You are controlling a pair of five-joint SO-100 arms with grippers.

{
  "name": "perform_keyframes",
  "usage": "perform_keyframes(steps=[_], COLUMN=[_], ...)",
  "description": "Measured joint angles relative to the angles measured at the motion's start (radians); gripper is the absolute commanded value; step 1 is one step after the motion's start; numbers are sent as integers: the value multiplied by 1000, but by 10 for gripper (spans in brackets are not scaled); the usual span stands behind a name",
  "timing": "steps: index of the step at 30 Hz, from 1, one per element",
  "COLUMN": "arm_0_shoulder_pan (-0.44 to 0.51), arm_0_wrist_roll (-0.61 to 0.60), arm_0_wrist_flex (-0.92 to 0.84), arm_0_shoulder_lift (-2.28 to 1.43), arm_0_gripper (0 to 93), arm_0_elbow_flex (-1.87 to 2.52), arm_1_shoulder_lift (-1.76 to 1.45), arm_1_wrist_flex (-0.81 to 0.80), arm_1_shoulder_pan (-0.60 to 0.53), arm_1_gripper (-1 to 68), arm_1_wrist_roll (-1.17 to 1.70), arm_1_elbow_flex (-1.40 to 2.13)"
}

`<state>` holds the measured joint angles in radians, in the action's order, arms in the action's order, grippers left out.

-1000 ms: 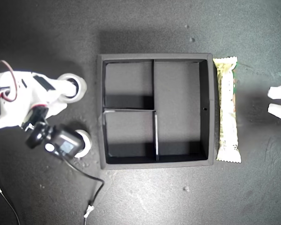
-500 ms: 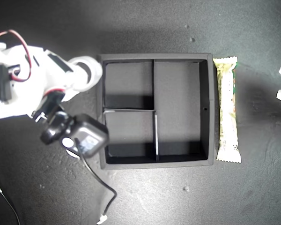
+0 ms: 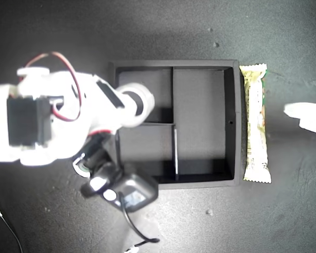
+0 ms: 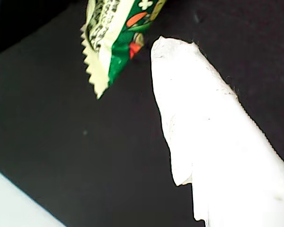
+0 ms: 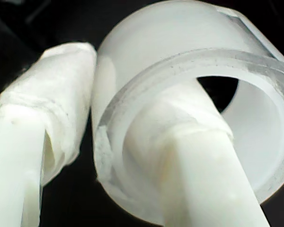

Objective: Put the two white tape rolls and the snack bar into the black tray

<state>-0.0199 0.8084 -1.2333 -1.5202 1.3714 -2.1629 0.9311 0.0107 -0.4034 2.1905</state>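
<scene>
My second gripper [image 3: 136, 103] pinches a tape roll [image 5: 189, 109], one jaw through its hole, above the tray's [image 3: 231, 122] small compartment; the tray lies empty. The other roll [image 3: 82, 167] peeks out beside the tray. The bar [image 3: 254, 124] lies along the tray's outer wall, near my first gripper [image 3: 304, 115]; I cannot tell its jaws' state.

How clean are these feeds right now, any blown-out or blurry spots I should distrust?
Exterior view: the arm's white shell is overexposed, its detail washed out, and the black tray shows shadowed compartments. Second wrist view: the tape roll is bright but fairly sharp. First wrist view: the finger is blown white, and the snack bar print stays legible.
</scene>
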Motion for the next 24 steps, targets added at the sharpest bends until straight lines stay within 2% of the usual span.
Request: perform_keyframes(steps=[11,18,24], arm_0_shoulder_pan=[-5,-8,-5], arm_0_wrist_roll=[0,0,9], arm_0_wrist_flex=[35,44,44], arm_0_shoulder_lift=[66,101,103], arm_0_gripper=[41,96,105], arm_0_elbow_flex=[0,-2,-2], arm_1_shoulder_lift=[413,465,522], arm_1_wrist_flex=[115,115,115], arm_1_shoulder_pan=[-6,-21,-21], arm_1_gripper=[255,254,255], arm_1_wrist_roll=[80,86,86], arm_1_elbow_flex=[-279,-305,-334])
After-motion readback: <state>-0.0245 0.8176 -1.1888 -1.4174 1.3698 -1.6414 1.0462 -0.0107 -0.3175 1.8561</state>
